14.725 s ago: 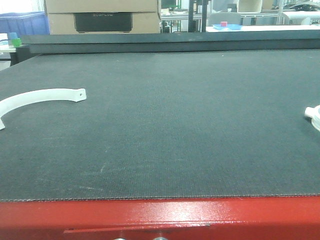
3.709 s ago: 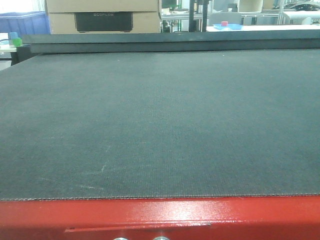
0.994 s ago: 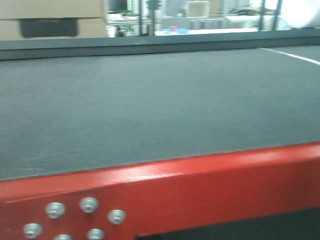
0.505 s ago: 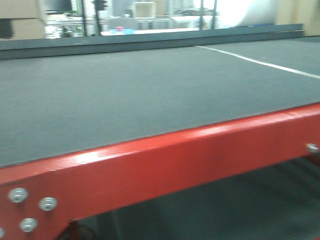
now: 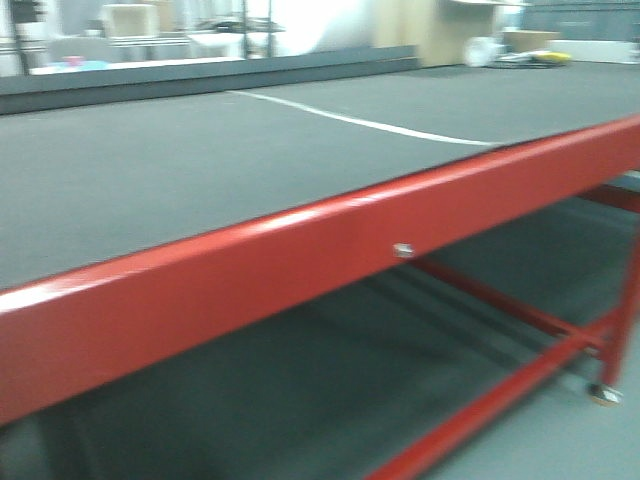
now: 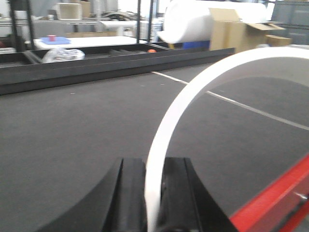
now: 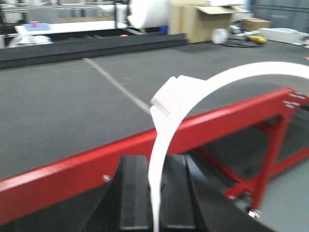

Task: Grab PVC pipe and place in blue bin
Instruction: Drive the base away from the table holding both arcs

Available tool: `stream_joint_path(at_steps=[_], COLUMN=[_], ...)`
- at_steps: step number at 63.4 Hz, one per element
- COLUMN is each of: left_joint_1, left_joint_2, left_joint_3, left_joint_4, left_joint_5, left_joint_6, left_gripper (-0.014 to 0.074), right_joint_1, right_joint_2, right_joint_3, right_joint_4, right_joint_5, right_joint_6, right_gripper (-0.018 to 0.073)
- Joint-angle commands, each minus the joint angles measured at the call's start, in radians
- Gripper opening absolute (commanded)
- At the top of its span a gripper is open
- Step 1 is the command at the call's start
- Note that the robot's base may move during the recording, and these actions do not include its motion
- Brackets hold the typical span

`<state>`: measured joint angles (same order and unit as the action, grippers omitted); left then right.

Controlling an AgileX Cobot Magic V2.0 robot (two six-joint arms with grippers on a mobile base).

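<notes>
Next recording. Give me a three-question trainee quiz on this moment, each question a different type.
1. True or false: the left gripper is empty.
2. What does the right gripper hold? A) a red block B) a curved white pipe C) nothing
3. Fill in: the table frame is painted ____.
Key: 1 false, its jaws are shut on the left pipe; 2 B; 3 red.

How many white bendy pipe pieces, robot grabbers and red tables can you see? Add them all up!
White pipe pieces: 2, the left pipe piece and the right pipe piece
Grippers: 2, the left gripper and the right gripper, each shut on one piece
Red table: 1
Total: 5
</notes>
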<state>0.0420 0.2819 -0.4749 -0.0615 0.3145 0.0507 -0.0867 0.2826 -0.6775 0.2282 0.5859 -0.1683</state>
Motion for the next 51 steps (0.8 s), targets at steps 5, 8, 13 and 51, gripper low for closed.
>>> stream_joint_path(at_steps=[5,8,13,51], left_joint_1=[0.003,0.003,0.003,0.003], left_joint_2=[-0.004,-0.004,-0.004,-0.004], left_joint_3=[-0.001,-0.001,-0.001,-0.001], left_joint_4=[-0.010,-0.010,-0.010,-0.010], left_joint_5=[-0.026,-0.026,-0.026,-0.026], left_joint_6=[-0.006,-0.006,-0.006,-0.006], left_gripper=[-0.0111,-0.0111,-0.0111,-0.0111], right_joint_1=[0.001,0.001,0.001,0.001], right_joint_2=[-0.003,-0.003,-0.003,-0.003], right_joint_3=[0.002,0.002,0.002,0.002], right_joint_4=[-0.008,-0.008,-0.008,-0.008], right_joint_5=[-0.025,-0.025,-0.025,-0.025], right_joint_6=[-0.005,-0.005,-0.005,-0.005], right_gripper=[-0.0169,-0.0169,-0.0169,-0.0169])
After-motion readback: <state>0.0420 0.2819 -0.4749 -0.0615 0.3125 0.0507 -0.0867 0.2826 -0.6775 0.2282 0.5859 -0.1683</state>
